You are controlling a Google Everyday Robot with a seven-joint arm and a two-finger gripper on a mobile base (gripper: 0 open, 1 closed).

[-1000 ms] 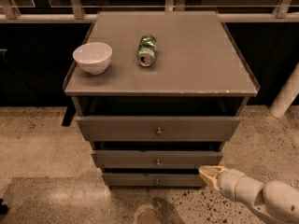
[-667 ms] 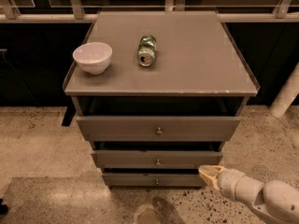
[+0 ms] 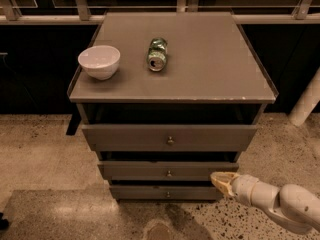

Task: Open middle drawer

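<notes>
First, hand [image 3: 223, 180]: low on the right, its pale yellowish tip at the right end of the middle drawer's front; it is shut, but we cannot tell whether it touches the drawer.
Arm [image 3: 280, 204]: smooth, rounded white segments coming in from the lower right corner.
Middle drawer [image 3: 145, 171]: second of three, a flat grey wide front with a small round metal knob [image 3: 169, 173] at its centre.
Neighbours: the top drawer [image 3: 135, 137] has a taller front with dark gaps above and below it; the bottom drawer [image 3: 145, 192] looks smallest.
Counter [image 3: 210, 69]: we see a matte grey-brown top with a thin raised edge.
On it: a glossy white bowl [image 3: 99, 61] sits upright near the left front; a green can [image 3: 157, 54] lies on its side beside it, apart.
Floor [image 3: 45, 154]: speckled stone, polished, with soft reflections.
Room: a pale rail [image 3: 50, 19] runs behind, with dark panes above.
</notes>
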